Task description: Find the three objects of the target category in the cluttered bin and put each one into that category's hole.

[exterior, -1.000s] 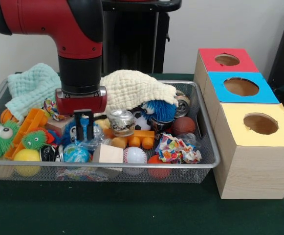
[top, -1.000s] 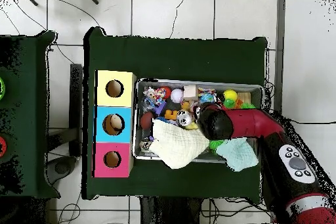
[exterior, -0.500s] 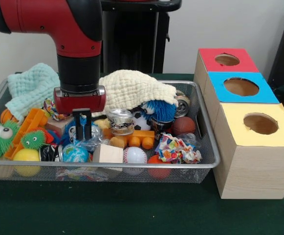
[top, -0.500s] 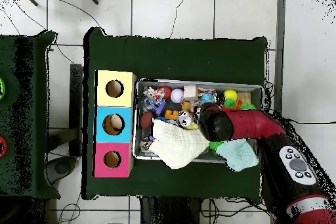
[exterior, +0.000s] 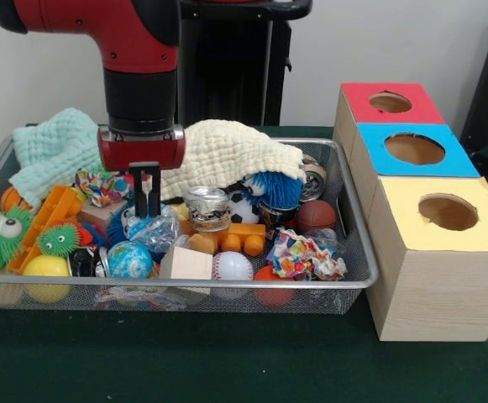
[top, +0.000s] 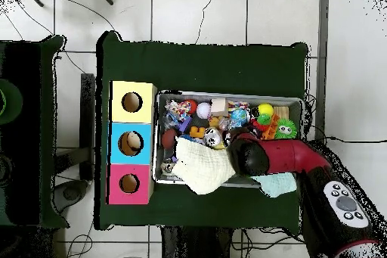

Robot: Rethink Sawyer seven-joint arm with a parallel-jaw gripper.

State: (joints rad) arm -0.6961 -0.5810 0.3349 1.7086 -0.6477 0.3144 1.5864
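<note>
The wire-mesh bin (exterior: 227, 285) is full of toys, balls and cloths; it also shows in the overhead view (top: 227, 94). My gripper (exterior: 145, 210) hangs over the bin's left half. Its fingers (exterior: 136, 191) are close together, with their tips on a crumpled clear bottle (exterior: 153, 230) with a blue-and-white label. The bottle sits slightly raised above the pile. In the overhead view the arm (top: 249, 153) hides the gripper. The blue-topped box's hole (exterior: 414, 149) is to the right of the bin and also shows from overhead (top: 132, 143). I cannot pick out the other clear bottles.
A cream cloth (exterior: 227, 151) and a mint cloth (exterior: 55, 151) cover the bin's back. Shiny cans (exterior: 208, 208) (exterior: 313, 178), a patterned rag (exterior: 302, 256), balls and green furry toys (exterior: 0, 235) crowd the bin. The red-topped box (exterior: 390, 102) and the yellow-topped box (exterior: 445, 214) flank the blue one.
My gripper has risen out of the pile, its fingertips now at the top of the clear bottle. The bottle has come up a little with it.
</note>
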